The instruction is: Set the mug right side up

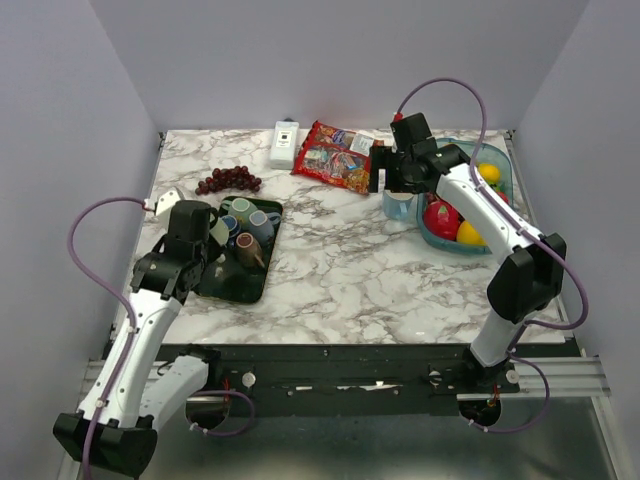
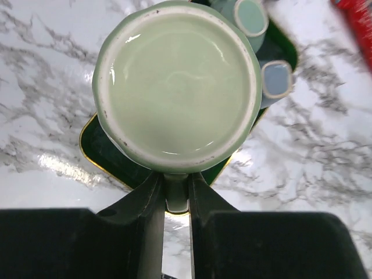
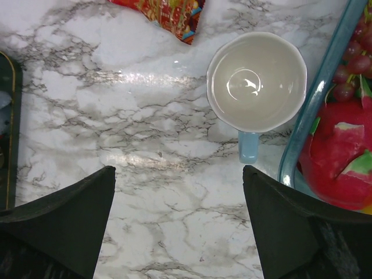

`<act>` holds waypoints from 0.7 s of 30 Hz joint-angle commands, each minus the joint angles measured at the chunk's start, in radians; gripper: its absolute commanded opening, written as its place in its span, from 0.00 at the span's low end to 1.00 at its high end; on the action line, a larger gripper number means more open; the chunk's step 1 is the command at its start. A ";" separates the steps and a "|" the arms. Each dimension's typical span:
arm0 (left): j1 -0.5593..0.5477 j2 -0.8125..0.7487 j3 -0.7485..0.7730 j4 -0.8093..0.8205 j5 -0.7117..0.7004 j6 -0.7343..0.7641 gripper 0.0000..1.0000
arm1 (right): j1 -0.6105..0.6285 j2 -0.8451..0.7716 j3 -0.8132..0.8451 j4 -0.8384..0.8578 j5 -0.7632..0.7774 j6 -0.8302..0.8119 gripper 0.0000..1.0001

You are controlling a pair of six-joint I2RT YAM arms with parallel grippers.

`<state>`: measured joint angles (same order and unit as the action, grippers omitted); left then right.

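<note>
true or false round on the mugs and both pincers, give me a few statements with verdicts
1. The left pincer is shut on the handle of the green mug. True.
2. The green mug's opening faces the left wrist camera. False: its base faces the camera.
3. The right pincer grips the blue mug. False: it is open above the table, and the mug stands free.
4. The blue mug is right side up beside the fruit bowl. True.
5. The tray behind the green mug holds other mugs. True.
</note>
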<state>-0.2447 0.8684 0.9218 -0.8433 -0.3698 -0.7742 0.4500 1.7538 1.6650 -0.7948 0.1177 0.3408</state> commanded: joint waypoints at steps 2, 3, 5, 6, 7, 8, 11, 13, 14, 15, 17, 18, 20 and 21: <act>-0.007 0.004 0.179 0.105 0.021 0.064 0.00 | -0.004 -0.031 0.094 0.017 -0.108 -0.020 0.95; -0.005 0.014 0.196 0.137 0.107 0.079 0.00 | -0.004 -0.036 0.110 0.025 -0.151 -0.037 0.95; -0.007 0.052 0.241 0.255 0.225 0.130 0.00 | -0.001 -0.066 0.104 0.081 -0.276 -0.062 0.94; -0.007 0.067 0.253 0.301 0.305 0.142 0.00 | 0.001 -0.083 0.093 0.112 -0.324 -0.062 0.94; -0.007 0.082 0.265 0.349 0.448 0.144 0.00 | 0.003 -0.097 0.064 0.174 -0.370 -0.063 0.94; -0.008 0.111 0.282 0.445 0.524 0.142 0.00 | 0.004 -0.118 0.055 0.204 -0.465 -0.059 0.94; -0.030 0.174 0.317 0.619 0.698 0.110 0.00 | 0.012 -0.135 0.027 0.307 -0.635 -0.019 0.94; -0.057 0.211 0.348 0.673 0.738 0.099 0.00 | 0.018 -0.148 0.018 0.385 -0.703 0.012 0.94; -0.067 0.251 0.383 0.702 0.752 0.099 0.00 | 0.021 -0.151 0.007 0.414 -0.760 0.044 0.93; -0.076 0.268 0.396 0.720 0.759 0.099 0.00 | 0.024 -0.161 0.001 0.445 -0.783 0.061 0.93; -0.097 0.309 0.423 0.774 0.770 0.095 0.00 | 0.024 -0.169 -0.023 0.540 -0.841 0.127 0.93; -0.103 0.323 0.428 0.799 0.779 0.086 0.00 | 0.023 -0.174 -0.031 0.571 -0.854 0.148 0.93; -0.108 0.357 0.448 0.870 0.795 0.046 0.00 | 0.024 -0.180 -0.050 0.646 -0.875 0.196 0.93; -0.110 0.369 0.453 0.900 0.811 0.029 0.00 | 0.024 -0.180 -0.051 0.655 -0.886 0.202 0.93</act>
<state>-0.3458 1.2129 1.3025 -0.2276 0.3294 -0.6872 0.4679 1.5929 1.6470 -0.3134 -0.6262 0.4374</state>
